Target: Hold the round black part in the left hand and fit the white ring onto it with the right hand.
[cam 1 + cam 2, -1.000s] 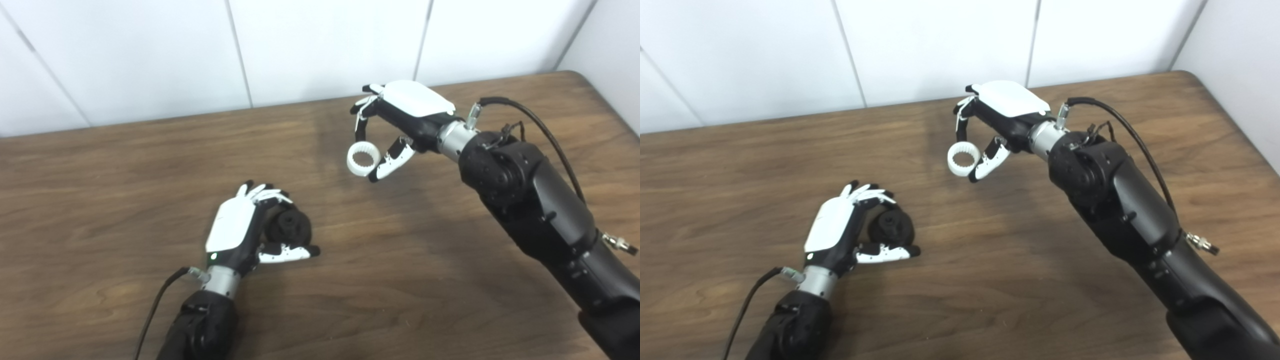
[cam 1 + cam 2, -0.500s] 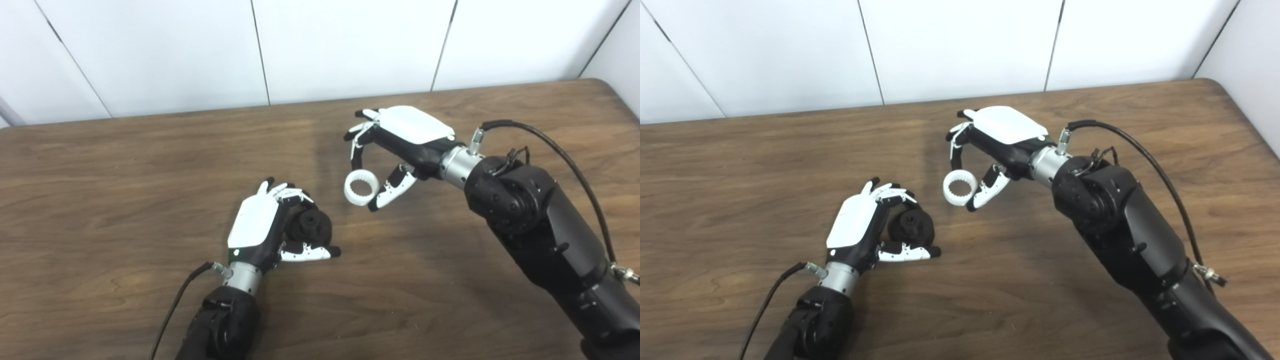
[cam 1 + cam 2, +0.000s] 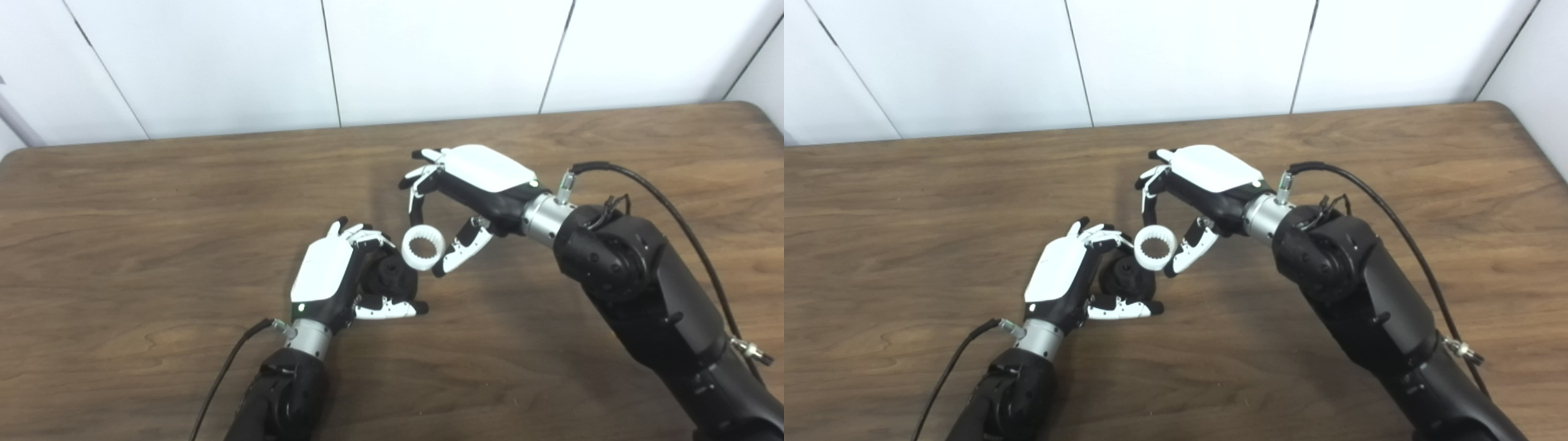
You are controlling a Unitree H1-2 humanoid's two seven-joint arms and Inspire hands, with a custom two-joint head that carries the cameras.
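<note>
Table (image 3: 122, 202): dark brown wood grain, rounded far corners, fills most of the view. Wall (image 3: 429, 55): white panels split by thin dark vertical seams, meets the table's far edge. A grey strip crosses the wall's far left edge; what it is cannot be told.

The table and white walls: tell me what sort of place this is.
Probably a robotics lab or test bench. A bare wood-grain table stands against plain white wall panels. On it only the left hand holds a round black part and the right hand holds a white ring.
</note>
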